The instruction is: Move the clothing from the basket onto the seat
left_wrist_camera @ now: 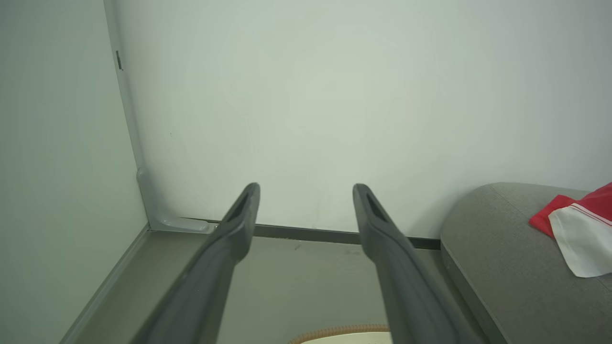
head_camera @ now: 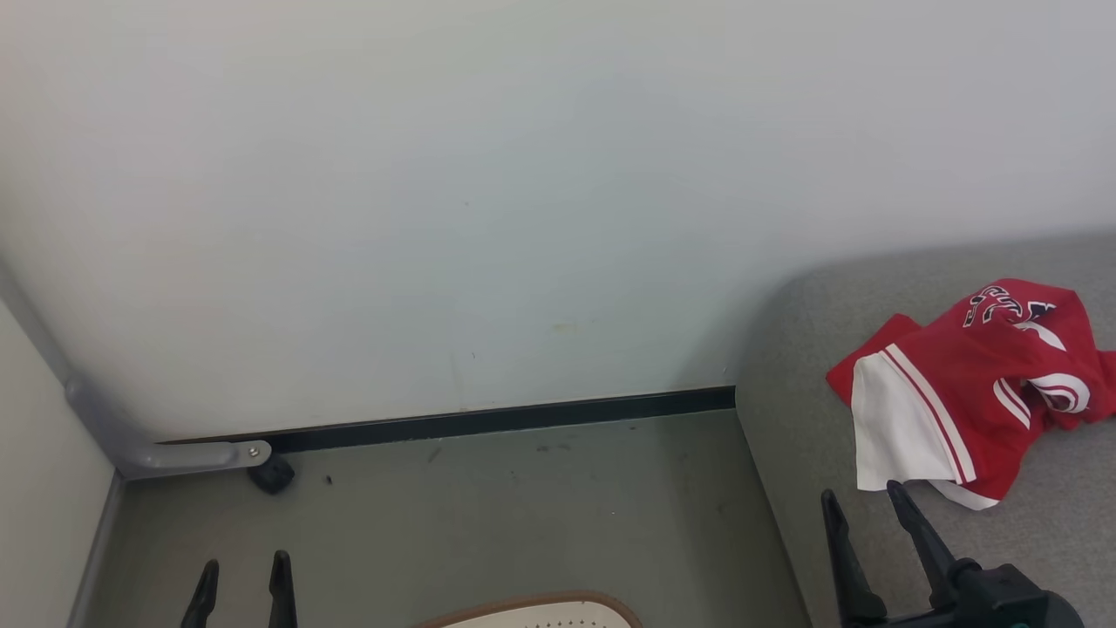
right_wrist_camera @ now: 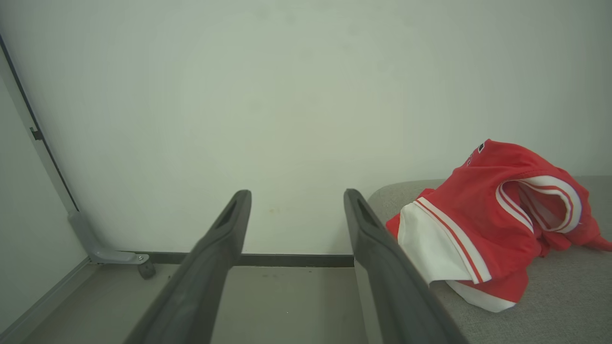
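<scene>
Right gripper [head_camera: 860,494]: both long fingers are spread wide with nothing between them. It hangs over the near edge of the seat, tips toward the wall [head_camera: 436,218].
Left gripper [head_camera: 245,563]: likewise wide open and empty, held over the floor [head_camera: 523,506] well to the left of the right one.
Red sports clothing [head_camera: 976,384]: crumpled in a loose heap just beyond the right gripper's tips and slightly to its right. It rests on the seat and touches neither finger. Whether it is one piece or two I cannot tell.
Grey seat [head_camera: 1064,515]: under and ahead of the right gripper, with its rounded corner between the two grippers.
Basket [head_camera: 540,602]: on the floor between the grippers, nearer than their tips. Its brown rim and a strip of perforated cream wall peek in, but its inside is out of frame.
Why so: open, empty jaws beside a slack heap read as a release already made, with both arms parked clear of the cloth.
Task stage: probably finished or close, depending on what the basket holds.
</scene>
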You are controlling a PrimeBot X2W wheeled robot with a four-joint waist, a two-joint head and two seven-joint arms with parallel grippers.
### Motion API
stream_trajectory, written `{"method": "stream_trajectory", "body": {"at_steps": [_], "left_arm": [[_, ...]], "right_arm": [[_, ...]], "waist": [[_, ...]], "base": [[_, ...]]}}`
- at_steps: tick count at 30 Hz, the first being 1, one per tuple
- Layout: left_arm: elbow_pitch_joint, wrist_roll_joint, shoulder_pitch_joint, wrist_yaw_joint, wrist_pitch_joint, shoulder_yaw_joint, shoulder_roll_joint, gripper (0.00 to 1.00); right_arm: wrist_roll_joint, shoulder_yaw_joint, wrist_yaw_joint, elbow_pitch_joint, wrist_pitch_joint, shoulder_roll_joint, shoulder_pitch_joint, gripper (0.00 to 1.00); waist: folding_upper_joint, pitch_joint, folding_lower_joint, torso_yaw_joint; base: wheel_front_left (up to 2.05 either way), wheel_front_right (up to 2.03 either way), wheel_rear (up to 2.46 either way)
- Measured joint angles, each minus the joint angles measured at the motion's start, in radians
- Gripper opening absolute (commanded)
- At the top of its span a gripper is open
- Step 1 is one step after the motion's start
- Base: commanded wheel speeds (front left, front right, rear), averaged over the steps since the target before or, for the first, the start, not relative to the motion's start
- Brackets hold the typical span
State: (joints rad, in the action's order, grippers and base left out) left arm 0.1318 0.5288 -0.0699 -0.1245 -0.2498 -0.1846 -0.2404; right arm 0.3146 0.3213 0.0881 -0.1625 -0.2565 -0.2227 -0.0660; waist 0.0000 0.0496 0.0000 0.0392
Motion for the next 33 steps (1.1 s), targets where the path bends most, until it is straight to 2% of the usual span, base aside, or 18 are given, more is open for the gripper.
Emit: {"method": "stream_trajectory", "body": {"at_steps": [19,33], "left_arm": [[-0.046,-0.091,-0.001,0.0,0.0,0.012,0.027,1.0],[-0.058,-0.109,-0.01,0.0,0.02,0.017,0.044,1.0]], "right_arm": [[-0.011,-0.023,0.01,0.04,0.0,0.012,0.027,1.0],[-0.013,-0.037,0.019,0.052,0.0,0.016,0.036,1.0]], "waist": [[0.0,-0.01,0.0,0.006],[0.0,-0.023,0.0,0.002]], "base": [[0.0,0.0,0.0],[0.0,0.0,0.0]]}}
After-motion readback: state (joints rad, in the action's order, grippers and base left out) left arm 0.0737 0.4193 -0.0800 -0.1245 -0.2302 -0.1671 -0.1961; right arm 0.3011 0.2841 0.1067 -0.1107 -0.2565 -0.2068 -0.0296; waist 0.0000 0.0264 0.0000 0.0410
